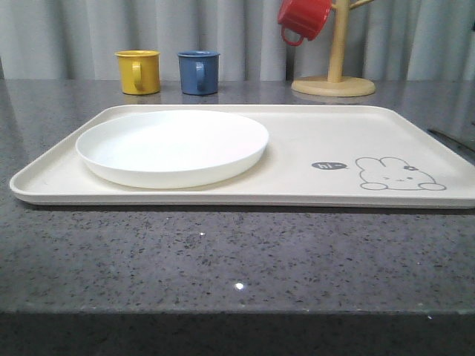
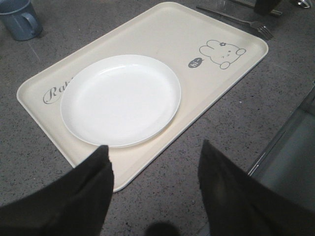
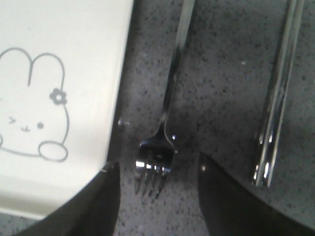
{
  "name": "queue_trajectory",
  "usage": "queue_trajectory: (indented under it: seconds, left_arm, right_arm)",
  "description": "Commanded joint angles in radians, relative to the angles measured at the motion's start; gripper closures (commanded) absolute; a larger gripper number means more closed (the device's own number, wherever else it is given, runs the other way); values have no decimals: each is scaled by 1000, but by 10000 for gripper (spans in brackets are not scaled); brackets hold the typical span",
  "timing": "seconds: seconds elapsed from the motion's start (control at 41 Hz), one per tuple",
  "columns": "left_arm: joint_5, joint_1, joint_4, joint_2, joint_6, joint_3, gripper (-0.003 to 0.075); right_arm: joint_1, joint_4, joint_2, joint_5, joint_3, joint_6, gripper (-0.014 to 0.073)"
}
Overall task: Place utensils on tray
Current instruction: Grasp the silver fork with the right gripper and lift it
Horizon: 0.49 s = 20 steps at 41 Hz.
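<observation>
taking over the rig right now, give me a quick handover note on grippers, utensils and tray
Left gripper: open, empty, hovering at the near edge of the cream rectangular rabbit tray.
Right gripper: open, empty, poised right over the tines of the silver metal fork.
Done: round white plate sits on the tray's left half.
Left: the fork lies on the grey counter beside the tray's rabbit end; the flat metal chopsticks lie farther out on the counter. Both need moving onto the tray. Likely next: grasp the fork.

grey table | on it: tray, fork, chopsticks, 2 mugs
</observation>
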Motion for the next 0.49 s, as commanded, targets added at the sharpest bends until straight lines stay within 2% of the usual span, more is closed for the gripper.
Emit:
queue_trajectory:
  seconds: [0.0,0.463]
  left_arm:
    - [-74,1,-7,-1,-10,-24,352]
    - [-74,1,-7,-1,-10,-24,352]
  right_arm:
    - [-11,-14,48,-10,-82,31,202]
    - [-11,-15,219,15,-187,50,212]
